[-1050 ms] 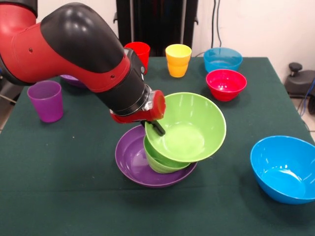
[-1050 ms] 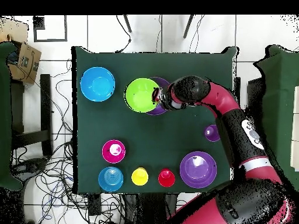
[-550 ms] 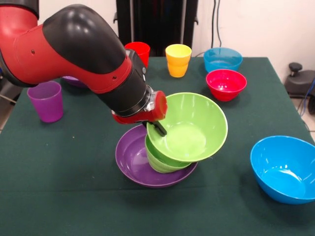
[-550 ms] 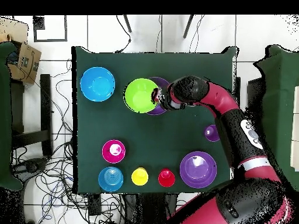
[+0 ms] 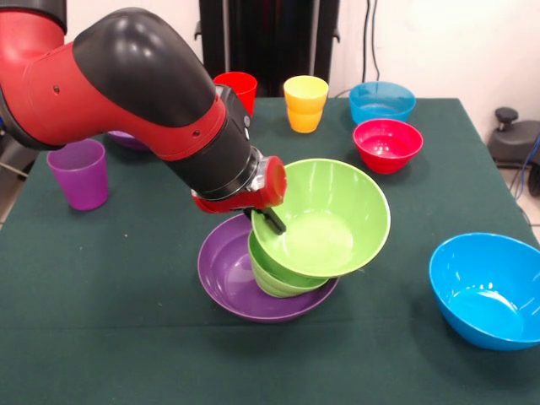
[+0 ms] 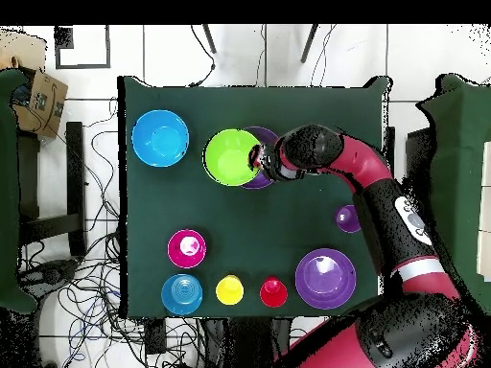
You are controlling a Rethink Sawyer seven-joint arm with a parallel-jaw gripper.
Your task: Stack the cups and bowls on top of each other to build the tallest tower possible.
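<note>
Gripper (image 5: 268, 218): clamped on the rim of the glossy lime green plastic bowl (image 5: 325, 219).
Change: nothing has moved; the bowl stays tilted over the purple bowl (image 5: 226, 272).

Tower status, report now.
Gripper shut on large lime bowl rim. Bowl tilted atop small green bowl inside purple bowl. Nothing obstructing.

Front view sits close and low across the table (image 5: 101, 337), angled down toward the arm (image 5: 126, 93), cropping the table's near corners. Overhead view looks straight down from high up, taking in the whole table (image 6: 288, 125), floor cables and the arm (image 6: 384, 192). Both share the tabletop, with the lime bowl (image 5: 325, 215) (image 6: 232, 156) and blue bowl (image 5: 485, 287) (image 6: 160, 138), sides reversed between views.
</note>
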